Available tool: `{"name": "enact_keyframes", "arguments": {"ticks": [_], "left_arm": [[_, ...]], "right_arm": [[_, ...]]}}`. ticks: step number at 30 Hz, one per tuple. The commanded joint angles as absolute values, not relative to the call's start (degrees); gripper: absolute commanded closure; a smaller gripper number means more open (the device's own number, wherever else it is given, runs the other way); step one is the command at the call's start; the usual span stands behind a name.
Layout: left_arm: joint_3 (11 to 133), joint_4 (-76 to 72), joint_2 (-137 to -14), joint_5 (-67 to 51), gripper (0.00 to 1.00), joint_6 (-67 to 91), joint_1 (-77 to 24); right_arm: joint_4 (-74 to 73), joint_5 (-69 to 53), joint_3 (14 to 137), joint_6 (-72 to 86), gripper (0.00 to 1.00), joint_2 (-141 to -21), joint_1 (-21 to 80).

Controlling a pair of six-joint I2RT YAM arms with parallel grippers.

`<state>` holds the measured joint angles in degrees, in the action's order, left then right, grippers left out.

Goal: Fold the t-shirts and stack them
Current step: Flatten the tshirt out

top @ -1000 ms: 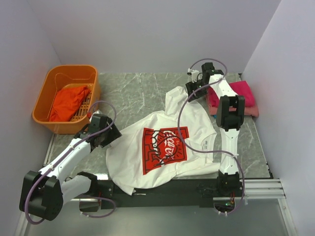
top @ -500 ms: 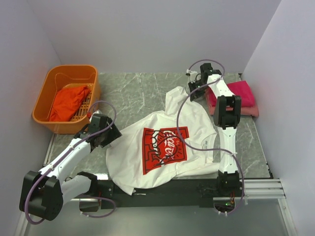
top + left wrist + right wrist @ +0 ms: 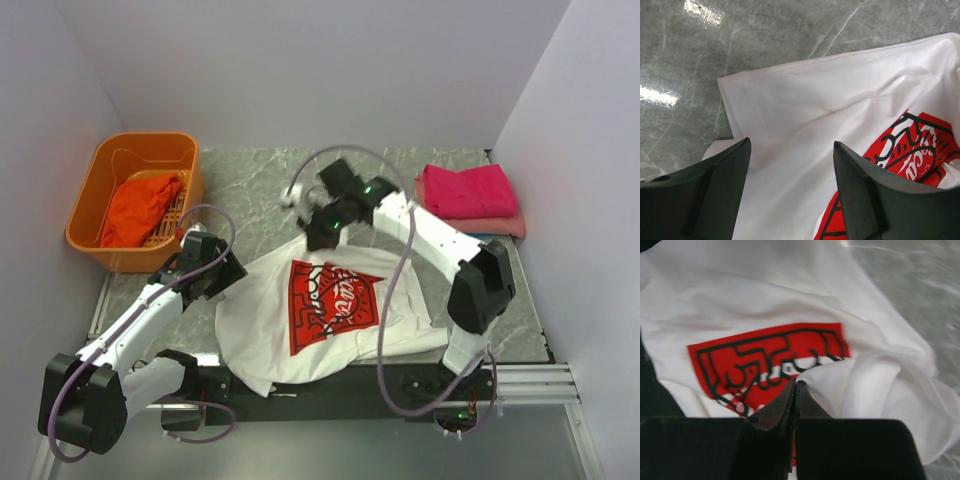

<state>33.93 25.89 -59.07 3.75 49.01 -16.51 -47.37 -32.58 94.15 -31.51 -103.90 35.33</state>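
Note:
The white t-shirt (image 3: 300, 345) with the red print lies spread on the near middle of the table. My right gripper (image 3: 322, 238) is shut on a fold of its far edge (image 3: 865, 380), held above the top of the print (image 3: 765, 355). At the shirt's left edge, my left gripper (image 3: 225, 275) hovers open, with white cloth (image 3: 840, 100) showing between its fingers (image 3: 730, 170). A folded magenta t-shirt (image 3: 465, 188) lies on a pink one (image 3: 490, 228) at the far right. An orange-red t-shirt (image 3: 135, 210) sits in the basket.
The orange plastic basket (image 3: 120, 150) stands at the far left. Grey marble tabletop (image 3: 250, 185) shows between the basket and the folded stack. Walls close in on the left, back and right. A black rail (image 3: 330, 385) runs along the near edge.
My right gripper shut and swung from beside the folded stack to the left and nearer, pulling the white shirt's far part over toward the print. The left arm barely moved.

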Motion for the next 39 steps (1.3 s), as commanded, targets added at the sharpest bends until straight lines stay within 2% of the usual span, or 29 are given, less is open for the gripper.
{"name": "enact_keyframes", "arguments": {"ticks": [1, 4, 6, 8, 9, 11, 14, 20, 22, 25, 26, 28, 31, 33, 35, 39], "left_arm": [[33.9, 24.2, -58.2, 3.6, 0.28, 49.0, -16.3], [33.7, 24.1, -57.6, 3.3, 0.28, 49.0, -16.3], [33.7, 24.0, -57.4, 3.3, 0.28, 49.0, -16.3], [33.7, 24.0, -57.3, 3.2, 0.28, 49.0, -16.3], [33.7, 24.0, -57.3, 3.0, 0.28, 48.9, -16.3], [33.6, 23.6, -57.2, 2.7, 0.28, 48.8, -16.3], [33.7, 22.9, -57.7, 2.5, 0.28, 48.3, -16.3], [33.7, 22.6, -58.6, 2.2, 0.28, 48.3, -16.3], [33.6, 22.7, -58.4, 2.3, 0.28, 48.3, -16.3], [33.8, 22.8, -58.3, 2.7, 0.28, 48.3, -16.3], [33.9, 22.9, -58.4, 2.7, 0.28, 48.3, -16.3], [34.2, 23.2, -58.5, 2.6, 0.28, 48.2, -16.3], [33.9, 23.1, -57.7, 2.4, 0.28, 48.3, -16.3], [33.8, 23.0, -57.4, 2.3, 0.28, 48.2, -16.3], [33.8, 22.9, -57.2, 2.1, 0.28, 48.2, -16.3], [33.8, 22.5, -57.2, 1.9, 0.28, 48.0, -16.3]], "right_arm": [[-45.4, -25.6, 84.7, -33.5, 1.0, -104.8, 41.5], [-41.1, -18.2, 80.8, -31.6, 1.0, -106.1, 42.8], [-38.0, -13.6, 81.6, -29.7, 1.0, -106.4, 38.5], [-36.1, -8.3, 84.2, -28.2, 1.0, -106.3, 33.2], [-34.6, -7.2, 85.5, -26.3, 1.0, -106.1, 25.8], [-31.9, -2.5, 88.1, -24.5, 1.0, -105.9, 19.1], [-31.1, -2.1, 89.6, -22.3, 1.0, -106.4, 12.0], [-30.2, -12.7, 79.1, -23.5, 1.0, -99.5, 21.3], [-30.5, -21.6, 76.4, -24.4, 1.0, -94.9, 25.4], [-35.7, -30.3, 74.7, -30.8, 1.0, -89.6, 39.0], [-36.6, -29.4, 74.3, -33.0, 1.0, -88.8, 45.1], [-34.2, -21.2, 72.6, -32.0, 1.0, -88.5, 48.1], [-29.5, -12.5, 74.5, -26.8, 1.0, -93.9, 41.0], [-28.8, -6.0, 77.3, -21.6, 1.0, -99.4, 31.6], [-27.3, -0.1, 79.4, -20.0, 1.0, -102.1, 26.6], [-26.9, 0.2, 80.7, -19.5, 1.0, -102.8, 19.9]]}}
